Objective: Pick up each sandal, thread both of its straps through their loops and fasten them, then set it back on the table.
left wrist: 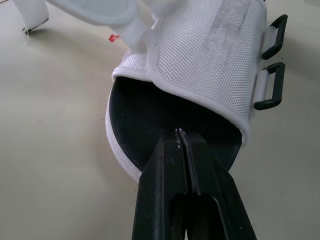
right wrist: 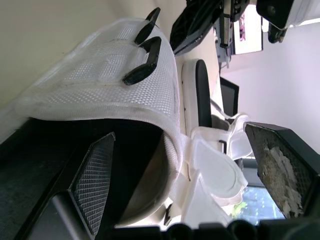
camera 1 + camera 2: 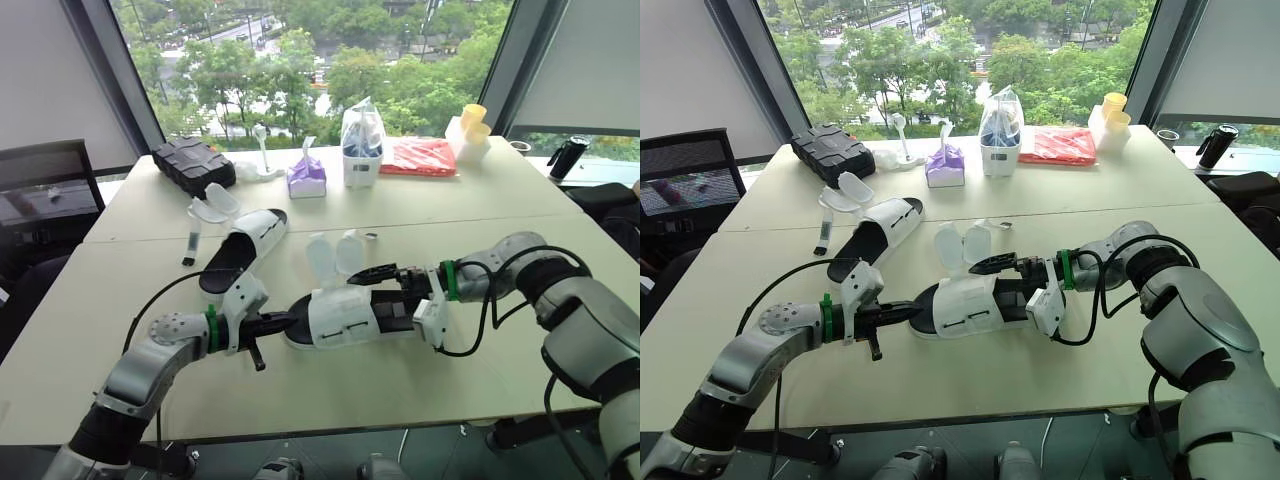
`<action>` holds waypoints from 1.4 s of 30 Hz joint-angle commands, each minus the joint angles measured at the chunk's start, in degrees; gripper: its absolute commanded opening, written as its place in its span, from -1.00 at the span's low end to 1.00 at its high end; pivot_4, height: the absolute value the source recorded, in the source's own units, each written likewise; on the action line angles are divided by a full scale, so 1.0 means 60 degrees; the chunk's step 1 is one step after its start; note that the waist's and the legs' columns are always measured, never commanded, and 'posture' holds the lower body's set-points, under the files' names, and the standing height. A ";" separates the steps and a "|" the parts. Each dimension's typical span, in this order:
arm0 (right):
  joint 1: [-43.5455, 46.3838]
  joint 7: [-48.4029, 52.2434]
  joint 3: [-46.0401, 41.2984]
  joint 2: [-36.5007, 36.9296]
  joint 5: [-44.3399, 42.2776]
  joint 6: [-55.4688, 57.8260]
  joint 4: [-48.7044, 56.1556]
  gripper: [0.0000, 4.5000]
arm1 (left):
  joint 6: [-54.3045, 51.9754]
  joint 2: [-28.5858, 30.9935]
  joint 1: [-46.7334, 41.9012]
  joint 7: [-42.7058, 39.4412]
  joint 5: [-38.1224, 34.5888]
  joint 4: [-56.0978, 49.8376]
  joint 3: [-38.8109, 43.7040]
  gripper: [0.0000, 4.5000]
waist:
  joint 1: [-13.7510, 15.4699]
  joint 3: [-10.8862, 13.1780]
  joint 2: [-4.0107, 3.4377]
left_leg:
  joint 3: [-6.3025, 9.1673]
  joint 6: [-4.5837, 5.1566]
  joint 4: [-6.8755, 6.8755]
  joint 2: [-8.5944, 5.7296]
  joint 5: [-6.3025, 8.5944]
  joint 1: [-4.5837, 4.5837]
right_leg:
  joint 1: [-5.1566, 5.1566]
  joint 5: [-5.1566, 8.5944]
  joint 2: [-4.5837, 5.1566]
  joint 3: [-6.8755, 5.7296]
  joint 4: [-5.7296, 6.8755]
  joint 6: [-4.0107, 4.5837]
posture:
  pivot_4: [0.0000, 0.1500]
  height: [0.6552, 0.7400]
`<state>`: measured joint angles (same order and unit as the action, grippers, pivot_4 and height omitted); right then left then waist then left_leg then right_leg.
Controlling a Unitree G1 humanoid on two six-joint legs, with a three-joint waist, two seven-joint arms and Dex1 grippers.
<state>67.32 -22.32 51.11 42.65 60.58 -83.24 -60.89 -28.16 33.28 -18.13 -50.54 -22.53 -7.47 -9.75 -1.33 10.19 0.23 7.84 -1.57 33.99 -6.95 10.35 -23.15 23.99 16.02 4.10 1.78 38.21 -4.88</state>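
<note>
- Table [image 3: 500, 215]: pale, takes up most of the frame. Two white sandals with black footbeds lie on it.
- Near sandal [image 3: 340, 315]: centre of the frame, flat on its sole, between the two grippers. Toe points to the left of the frame, heel to the right.
- Its straps [image 3: 335, 258]: both undone, standing up from the far side of the upper. Neither is through the black loops [image 1: 272, 75], which sit side by side on the near flank of the mesh upper.
- Left gripper [image 3: 288, 321]: lower left of centre, at the toe end. Claw closed, the two black fingers pressed together. The tips lie over the black footbed just inside the toe opening. I cannot tell whether they pinch anything.
- Right gripper [image 3: 385, 292]: right of centre, at the heel end. Claw wide. One finger is above the open back of the upper near the strap roots, the other lower over the footbed. The wrist view shows the textured pads [image 2: 95, 175] well apart.
- Far sandal [image 3: 245, 250]: left of centre and further back, lying at an angle. Its straps are also open, splayed toward the upper left. Neither gripper touches it.
- Back of the table, left to right:
  - black case [image 3: 195, 163]
  - purple pouch [image 3: 307, 177]
  - clear bag [image 3: 362, 140]
  - red packet [image 3: 420, 157]
  - yellow cups [image 3: 472, 120]
</note>
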 commanded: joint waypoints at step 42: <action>-0.3155 1.4016 -0.3165 0.1750 -1.1574 0.6558 0.5202 0.98 | 0.1882 -0.1930 -0.0536 -0.1241 0.1830 0.2432 -0.1275 -1.00 | 0.0084 -0.0002 0.0004 | 0.0001 0.0123 0.0032 0.0007 0.0076 0.0119 | -0.0168 0.0001 0.0035 -0.0038 -0.0049 -0.0008 | 1.00 1.00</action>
<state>47.44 57.08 35.85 52.29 -3.53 -49.12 -32.56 -15.62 21.78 -22.51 -58.28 -13.11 6.15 -14.98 -0.82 10.18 0.25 7.84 -0.83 34.18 -6.91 10.81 -22.44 22.98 16.03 4.33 1.52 37.91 -4.93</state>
